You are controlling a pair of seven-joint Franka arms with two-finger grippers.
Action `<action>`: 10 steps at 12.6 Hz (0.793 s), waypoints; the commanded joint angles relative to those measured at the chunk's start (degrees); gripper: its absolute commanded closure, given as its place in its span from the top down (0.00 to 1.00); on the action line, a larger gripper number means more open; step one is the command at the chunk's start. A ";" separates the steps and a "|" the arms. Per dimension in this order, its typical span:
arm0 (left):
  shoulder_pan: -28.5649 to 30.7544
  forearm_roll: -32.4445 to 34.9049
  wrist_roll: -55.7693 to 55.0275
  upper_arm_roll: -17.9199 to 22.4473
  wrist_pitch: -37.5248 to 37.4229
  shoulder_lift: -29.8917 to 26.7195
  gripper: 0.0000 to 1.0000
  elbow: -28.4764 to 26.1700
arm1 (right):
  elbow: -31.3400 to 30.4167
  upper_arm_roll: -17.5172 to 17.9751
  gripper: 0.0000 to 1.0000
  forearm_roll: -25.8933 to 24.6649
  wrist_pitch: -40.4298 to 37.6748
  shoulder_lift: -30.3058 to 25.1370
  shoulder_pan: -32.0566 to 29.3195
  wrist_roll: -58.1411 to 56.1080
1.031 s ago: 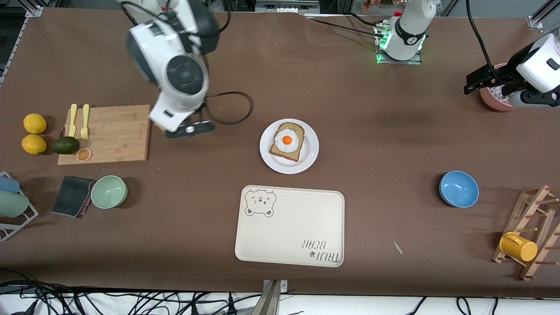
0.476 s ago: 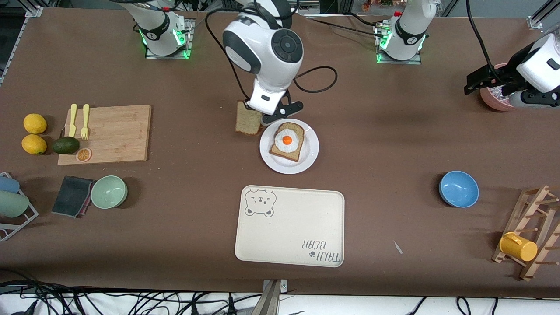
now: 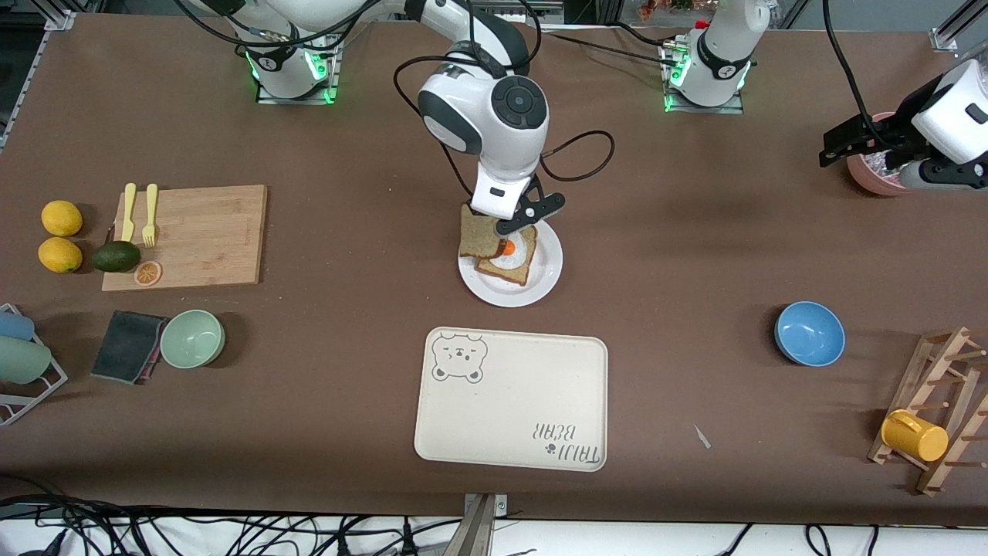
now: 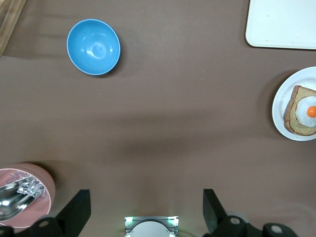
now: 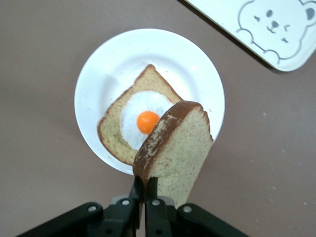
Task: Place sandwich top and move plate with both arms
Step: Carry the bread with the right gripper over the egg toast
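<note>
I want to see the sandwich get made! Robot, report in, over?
Right claw shut on sandwich top, over the plate and egg slice. Left claw open, waiting over bare table beside pink bowl. Nothing in the way.

sandwich top over plate

A robotics lab, staged as a kitchen: two white arms bolted down on green-lit bases at the edge of a brown-covered table, loose cables trailing off its near edge, and toy-like props, a cutting board, lemons, and a mug rack, set out around.
</note>
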 commanded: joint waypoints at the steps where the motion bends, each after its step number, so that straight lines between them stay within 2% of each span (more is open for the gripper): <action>1: 0.46 -0.40 0.06 -0.22 -0.85 0.45 1.00 1.27 | 2.48 -0.20 0.00 -0.32 2.58 2.52 1.52 0.99; 5: 0.37 -0.48 0.06 -0.31 -0.85 0.45 1.00 1.35 | 2.39 -0.28 0.00 -0.41 6.54 4.81 2.22 1.88; 6: 0.37 -0.48 0.06 -0.31 -0.85 0.45 1.00 1.35 | 2.31 -0.28 0.19 -0.41 7.86 4.99 2.22 1.88; 7: 0.37 -0.48 0.06 -0.31 -0.85 0.45 1.00 1.35 | 2.31 -0.28 0.99 -0.41 8.48 5.07 2.14 1.96; 10: 0.37 -0.48 0.06 -0.31 -0.85 0.45 1.00 1.27 | 2.13 -0.28 1.00 0.29 10.25 5.34 1.96 1.70</action>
